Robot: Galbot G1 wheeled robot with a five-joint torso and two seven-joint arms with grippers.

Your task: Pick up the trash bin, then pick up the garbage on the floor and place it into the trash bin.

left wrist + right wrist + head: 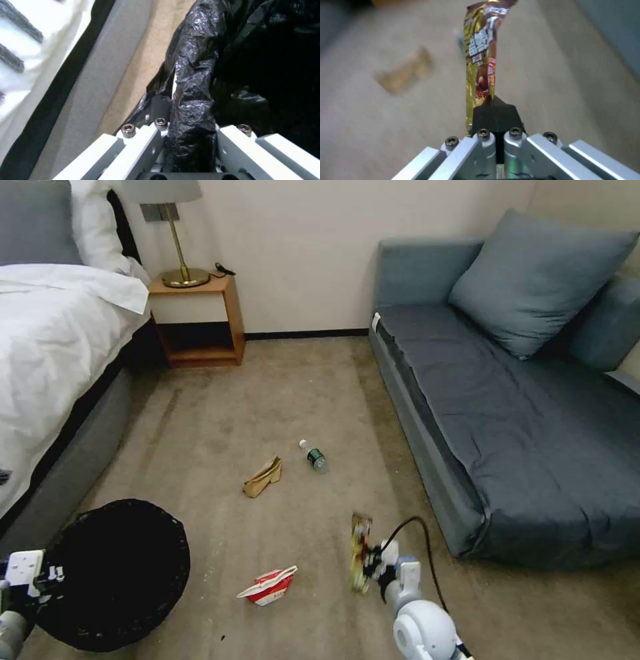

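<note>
The left gripper is pinching the bag-lined rim of the trash bin beside the bed. The right gripper is pressing its fingers together on the gold-brown snack wrapper, holding it above the carpet. The red-and-white carton, tan paper bag and bottle are lying on the carpet.

Head view looks forward and down from robot height across carpet, bed at left, sofa at right, wall behind. Left wrist view sits right up against the trash bin rim, looking past the left gripper along the bed base (same bin low left in the head view). Right wrist view looks out over the right gripper and snack wrapper at carpet, close; head view shares that wrapper.
</note>
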